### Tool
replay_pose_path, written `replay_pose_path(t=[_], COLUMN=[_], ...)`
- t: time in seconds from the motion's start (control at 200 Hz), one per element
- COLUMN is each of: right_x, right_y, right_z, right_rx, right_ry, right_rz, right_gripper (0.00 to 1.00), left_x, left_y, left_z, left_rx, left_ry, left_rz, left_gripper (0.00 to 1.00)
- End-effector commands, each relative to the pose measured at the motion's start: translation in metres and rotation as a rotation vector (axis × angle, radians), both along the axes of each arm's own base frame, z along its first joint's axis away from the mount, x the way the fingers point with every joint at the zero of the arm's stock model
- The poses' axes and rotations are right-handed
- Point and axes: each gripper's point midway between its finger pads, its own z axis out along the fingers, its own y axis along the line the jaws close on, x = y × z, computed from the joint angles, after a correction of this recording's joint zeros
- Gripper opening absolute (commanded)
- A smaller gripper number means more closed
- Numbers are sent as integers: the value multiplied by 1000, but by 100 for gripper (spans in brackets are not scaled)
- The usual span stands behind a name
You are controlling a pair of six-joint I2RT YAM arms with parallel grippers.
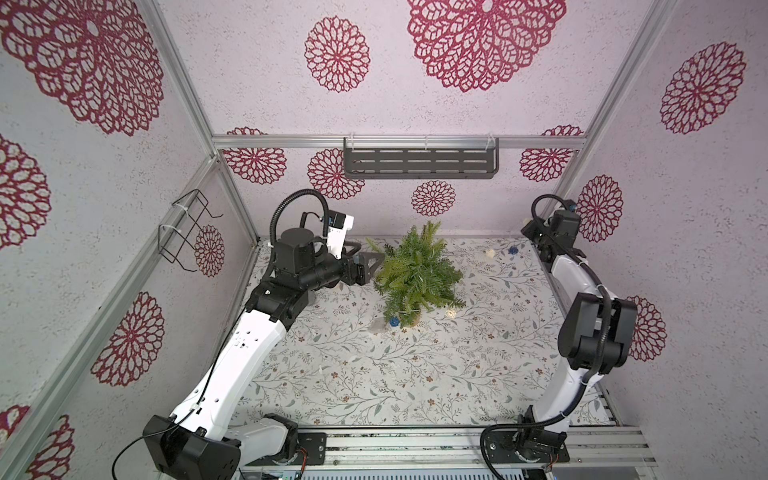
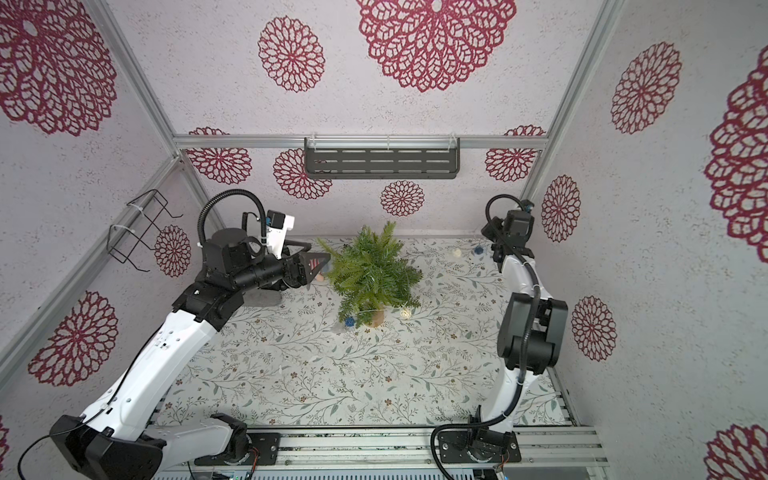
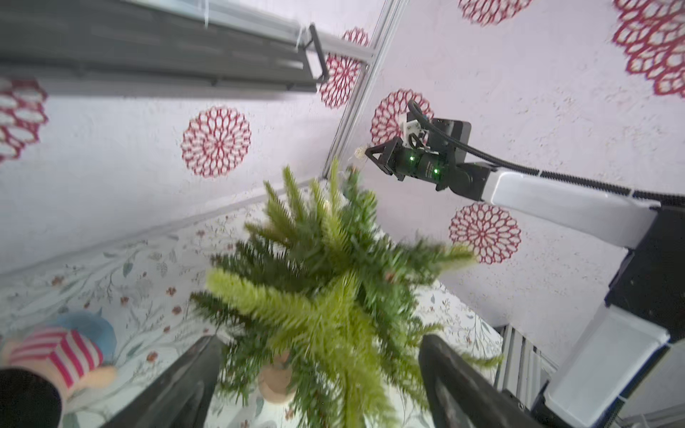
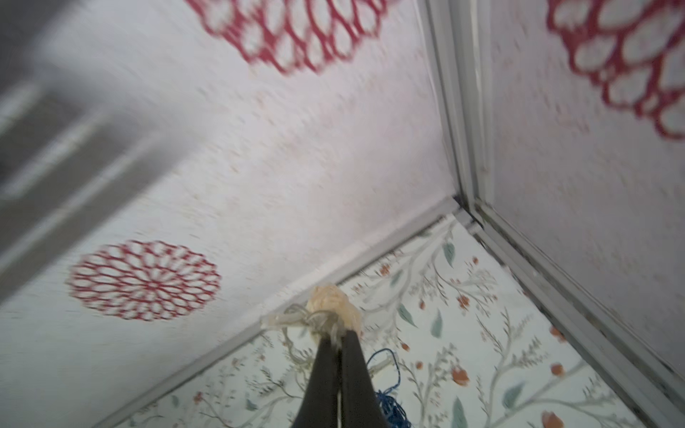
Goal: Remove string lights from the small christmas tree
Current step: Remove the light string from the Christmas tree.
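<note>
Green tree (image 1: pixel 417 276) stands on the table (image 1: pixel 374 374), lights (image 1: pixel 393 321) looped round its foot, my left fingers (image 3: pixel 178 385) wide open and empty beside it, my right fingers (image 4: pixel 324 370) far back pinched tight on the lights, so I think a gentle pull comes next.

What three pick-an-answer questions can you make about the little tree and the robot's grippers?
1. Where is the blue ball nearest the small christmas tree? A on the wall shelf; B low beside the tree's tan base; C in the wire rack.
2. What colour is the light ball at the right gripper's tips? A cream; B red; C green.
3. How is the left gripper? A shut on a branch; B shut on wire; C open.
Answers: B, both top views show it there. A, the right wrist view shows that light ball of the string lights cream at the shut jaws. C, its fingers stand apart, the tree between them.
</note>
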Motion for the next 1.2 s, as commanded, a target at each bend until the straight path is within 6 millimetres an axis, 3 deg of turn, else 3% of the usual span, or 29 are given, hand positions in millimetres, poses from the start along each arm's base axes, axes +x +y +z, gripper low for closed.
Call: replay_pose_path(t=[0.0,0.145,0.29,0.395,0.485,0.55,0.721,1.001,1.196], right_x=[-26,-47,-65,-70,-71,-83,-105,-121,-131], right_y=[37,69,89,91,85,78,66,48,48], right_z=[135,217,292,336,362,383,408,422,429], right_rx=[-33,-22,19,20,4,-8,-53,-103,-126], right_ry=[-307,-492,-676,-765,-823,-899,-1008,-1062,-1078], right_rz=[114,225,317,335,314,284,214,115,102], right_gripper=[0,0,0,0,0,0,0,0,0], left_x=[-1,14,31,45,52,56,60,63,64], left_y=[-6,-16,-41,-55,-63,-66,-67,-64,-60], left_z=[21,56,81,83,83,81,72,61,55], left_rx=[30,38,38,22,-2,-12,-19,2,8], left_ry=[-49,-130,-229,-256,-267,-266,-258,-229,-211], left_rz=[-23,-45,-101,-120,-132,-133,-125,-105,-82], left_gripper=[90,90,90,90,91,91,91,91,92])
